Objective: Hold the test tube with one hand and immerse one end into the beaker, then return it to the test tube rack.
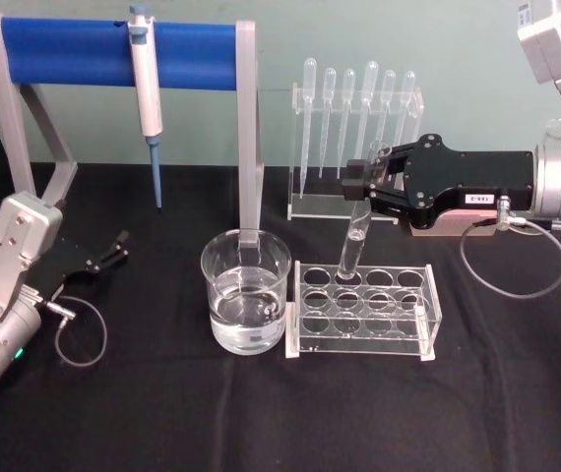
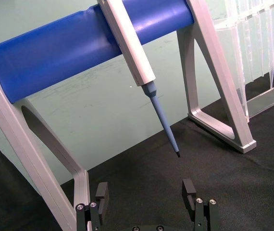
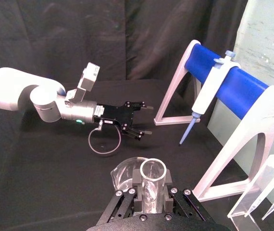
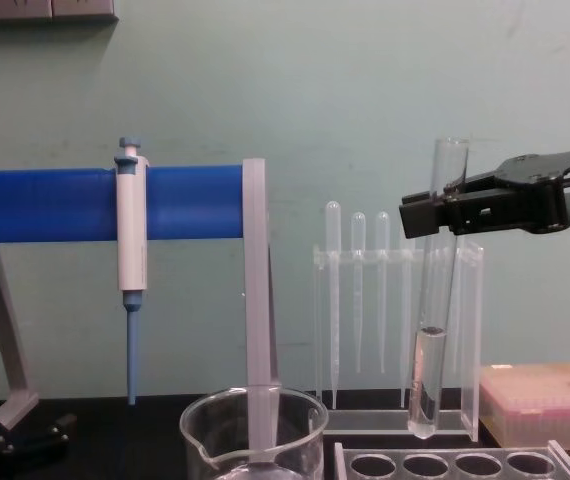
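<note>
- Black fingers (image 4: 420, 215) of the right gripper (image 1: 364, 185) are clamped on the tube (image 4: 430, 330) just under its flared rim. Most of the glass hangs below the fingers, leaning a little.
- Below the fingers, the tube's round end sits just above the rack (image 1: 428, 324), over a rear hole and not touching it.
- Left of the fingers and lower stands the beaker (image 1: 223, 295), just beside the rack, with liquid in its bottom part.
- Judged step: carry the tube across and dip its end, though a return to the rack would look much the same here.
- To do it well, lift until the round end clears the beaker's rim, then travel left. With so much glass below the grip the end may swing, so go slowly and hold the squeeze steady.
- Come down over the beaker's middle, away from its wall.
- Far left of the fingers, the left gripper (image 1: 118, 246) lies parked on the cloth (image 1: 261, 413), jaws apart.
</note>
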Available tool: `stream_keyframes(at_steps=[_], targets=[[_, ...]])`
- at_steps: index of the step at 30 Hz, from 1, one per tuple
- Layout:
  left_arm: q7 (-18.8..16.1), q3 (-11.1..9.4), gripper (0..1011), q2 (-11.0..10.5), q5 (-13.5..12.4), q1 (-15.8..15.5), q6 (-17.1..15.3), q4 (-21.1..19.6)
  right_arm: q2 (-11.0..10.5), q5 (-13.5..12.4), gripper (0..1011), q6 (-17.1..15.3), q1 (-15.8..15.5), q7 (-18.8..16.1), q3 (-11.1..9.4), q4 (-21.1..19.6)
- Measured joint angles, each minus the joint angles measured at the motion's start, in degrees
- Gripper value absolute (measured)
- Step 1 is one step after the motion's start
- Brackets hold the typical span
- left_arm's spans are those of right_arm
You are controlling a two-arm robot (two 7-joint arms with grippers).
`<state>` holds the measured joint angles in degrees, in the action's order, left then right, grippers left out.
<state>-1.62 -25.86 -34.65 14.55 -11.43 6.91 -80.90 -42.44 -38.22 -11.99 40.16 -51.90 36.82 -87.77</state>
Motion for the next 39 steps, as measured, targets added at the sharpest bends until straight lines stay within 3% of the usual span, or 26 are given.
stream_keyframes(at_steps=[39], targets=[[0.00, 0.00, 1000, 0.00, 0.00, 0.00, 0.00, 0.00, 0.04, 0.00, 225, 0.00, -0.06, -0.01, -0.09, 0.00]])
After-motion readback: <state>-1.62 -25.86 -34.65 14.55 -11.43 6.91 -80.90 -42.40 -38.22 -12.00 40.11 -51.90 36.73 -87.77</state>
